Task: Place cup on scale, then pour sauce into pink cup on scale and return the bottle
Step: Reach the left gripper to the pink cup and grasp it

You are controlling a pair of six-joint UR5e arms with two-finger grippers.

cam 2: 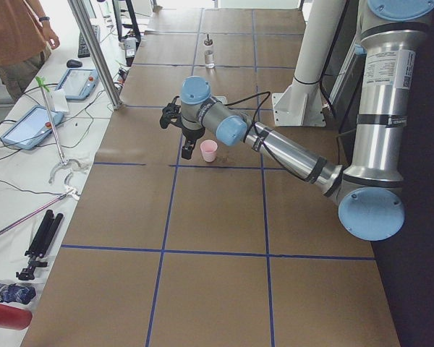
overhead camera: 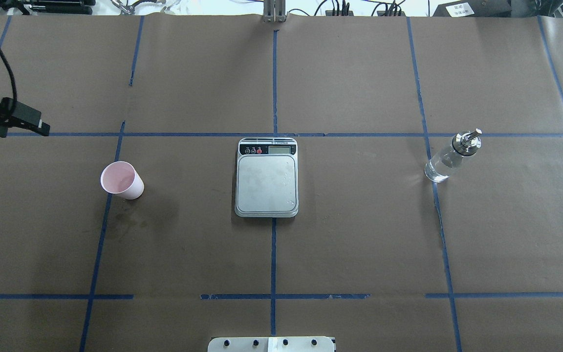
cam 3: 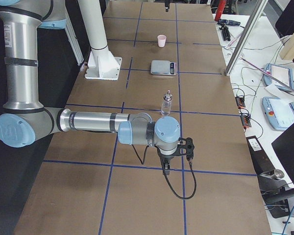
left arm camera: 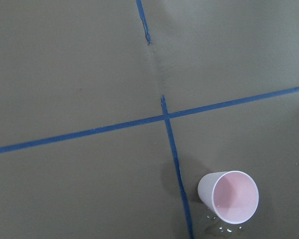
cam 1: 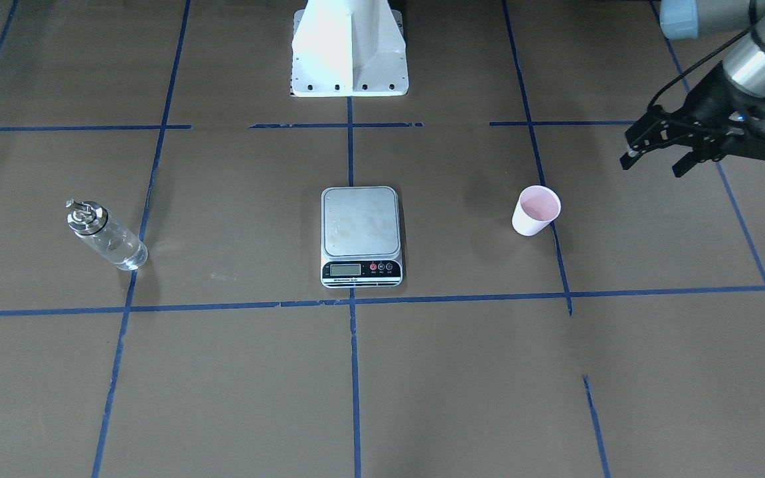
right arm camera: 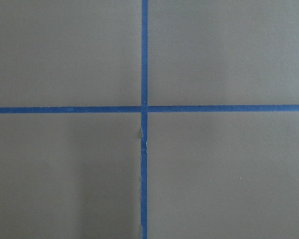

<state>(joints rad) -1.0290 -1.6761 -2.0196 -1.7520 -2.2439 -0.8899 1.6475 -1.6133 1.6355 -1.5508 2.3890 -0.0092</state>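
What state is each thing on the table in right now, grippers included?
scale: platform bare.
cup: upright, off the scale, ungrasped.
bottle: upright, cap on, untouched.
left gripper: open, empty.
right gripper: cannot tell open or shut.

1. The surface (overhead camera: 359, 234) was covered in matt brown paper, faintly creased, with smooth blue tape lines (overhead camera: 272, 254) stuck flat across it.
2. The scale (cam 1: 360, 220) had a dull, brushed silver metal platform and a glossy black plastic front strip.
3. The cup (cam 1: 528, 224) was matt, pale pink paper.
4. The bottle (cam 1: 117, 245) was clear, glossy glass with a shiny metal cap.
5. The fingers (cam 1: 633, 141) of the left gripper (cam 1: 653, 164) looked like matt black plastic, as far as the distance allowed.
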